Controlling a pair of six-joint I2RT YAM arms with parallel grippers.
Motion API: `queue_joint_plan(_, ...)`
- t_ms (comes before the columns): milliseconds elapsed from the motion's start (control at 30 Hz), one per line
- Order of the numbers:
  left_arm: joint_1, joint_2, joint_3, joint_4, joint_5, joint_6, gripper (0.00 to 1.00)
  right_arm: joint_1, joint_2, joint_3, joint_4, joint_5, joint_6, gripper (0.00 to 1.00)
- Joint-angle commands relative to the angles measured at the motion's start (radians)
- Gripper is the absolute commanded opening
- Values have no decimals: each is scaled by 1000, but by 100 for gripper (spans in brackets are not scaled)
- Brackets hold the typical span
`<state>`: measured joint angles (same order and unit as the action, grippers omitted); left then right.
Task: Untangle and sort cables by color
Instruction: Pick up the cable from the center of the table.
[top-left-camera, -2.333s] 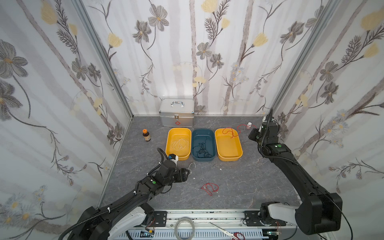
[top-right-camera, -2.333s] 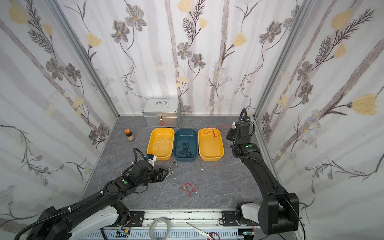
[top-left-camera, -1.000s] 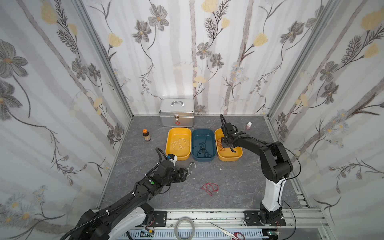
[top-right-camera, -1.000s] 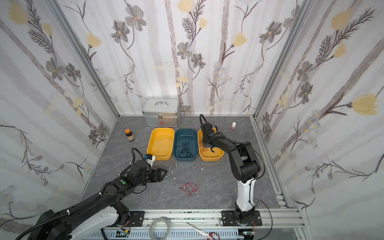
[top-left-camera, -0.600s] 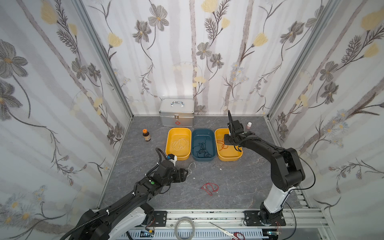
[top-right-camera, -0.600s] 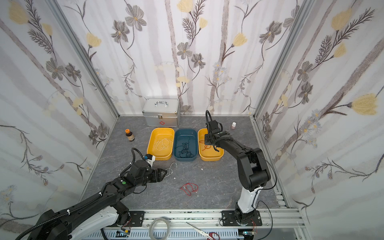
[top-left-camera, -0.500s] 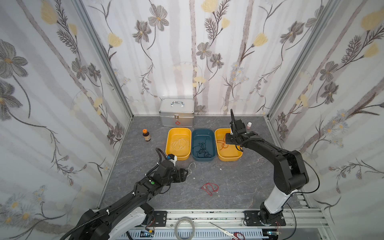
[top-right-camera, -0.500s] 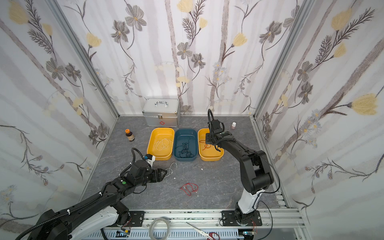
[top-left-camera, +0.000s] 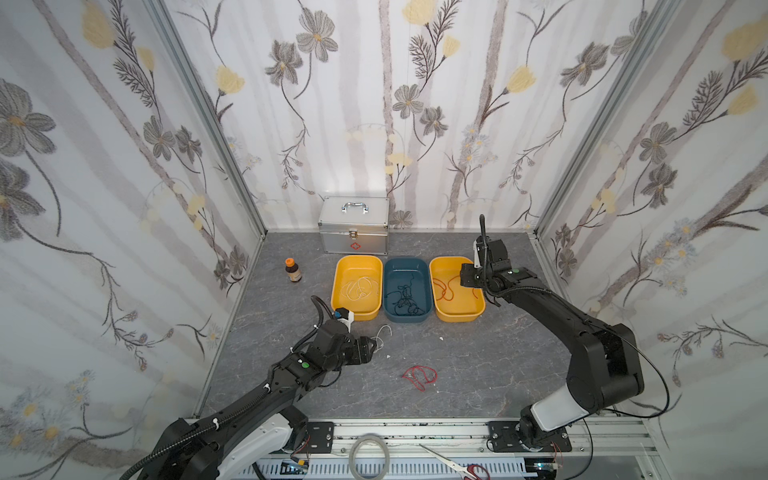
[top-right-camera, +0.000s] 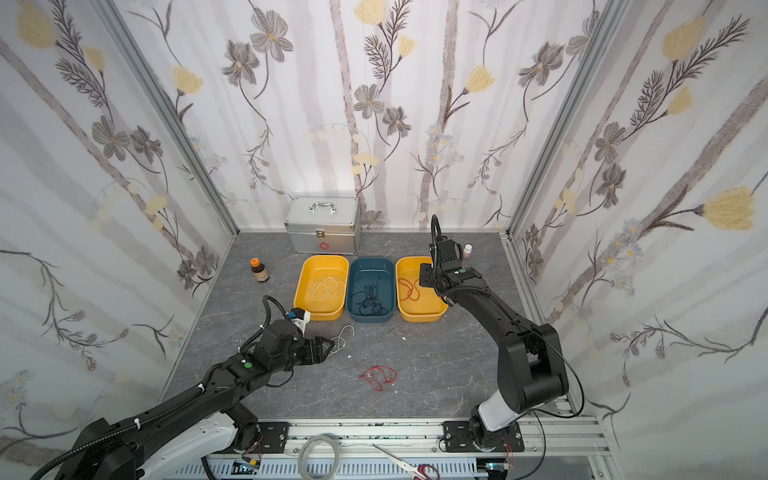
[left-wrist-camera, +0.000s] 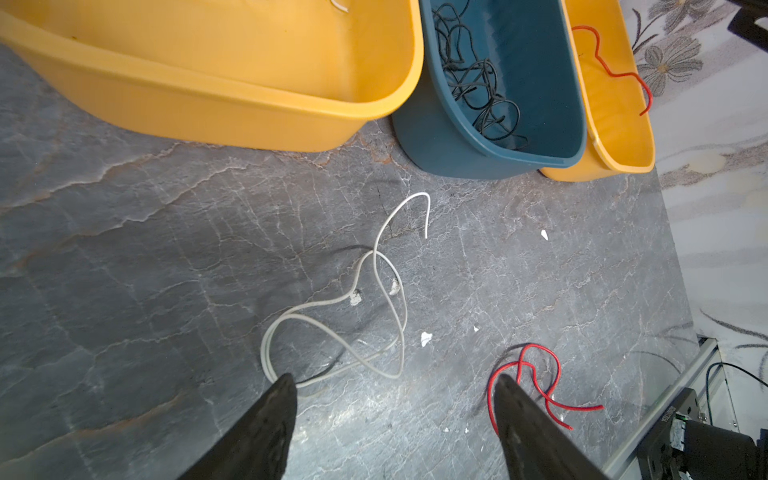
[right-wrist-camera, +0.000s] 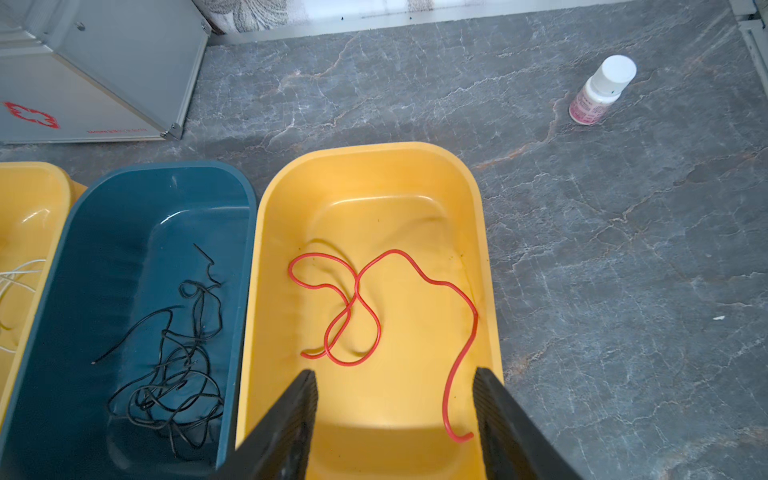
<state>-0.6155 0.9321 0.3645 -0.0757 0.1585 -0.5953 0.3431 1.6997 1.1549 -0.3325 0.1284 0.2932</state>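
Right hand (right-wrist-camera: 394, 371) swung above red cable (right-wrist-camera: 350, 306), spread; left hand (left-wrist-camera: 392, 376) spread; bottle (right-wrist-camera: 600, 89) label unreadable.

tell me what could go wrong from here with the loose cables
The white cable lies mostly ahead of the open left gripper, one loop by a fingertip; closing here might catch only one strand.
The red cable in the yellow bin ends beside a finger of the open right gripper; pulling away might snag it out.
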Motion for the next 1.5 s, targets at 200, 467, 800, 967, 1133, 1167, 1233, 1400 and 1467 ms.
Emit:
queue_joint_plan(200, 2, 52, 17, -5, -14, -20, 76, 43, -149, -163, 108, -157, 22, 59)
queue_joint_plan(467, 1, 152, 19, 16, -21, -20, 76, 192, -258, -359, 203, -266, 112, 58)
queue_joint_plan(800, -1, 177, 31, 37, 13, -25, 75, 379, -275, -581, 305, -447, 234, 59)
queue_joint_plan(967, -30, 157, 49, 16, 54, -13, 74, 521, -239, -599, 274, -439, 286, 59)
queue_joint_plan(1133, -84, 131, 74, -36, 77, -4, 74, 635, -180, -597, 214, -363, 340, 58)
queue_joint_plan(1167, -93, 124, 74, -35, 81, -7, 74, 650, -173, -593, 195, -341, 348, 57)
queue_joint_plan(1233, -113, 112, 68, -22, 95, -15, 74, 682, -166, -586, 153, -297, 363, 56)
queue_joint_plan(1400, -138, 111, 53, 6, 105, -24, 74, 704, -201, -612, 142, -270, 400, 52)
queue_joint_plan(1467, -146, 114, 49, 11, 103, -29, 74, 709, -225, -623, 143, -265, 413, 52)
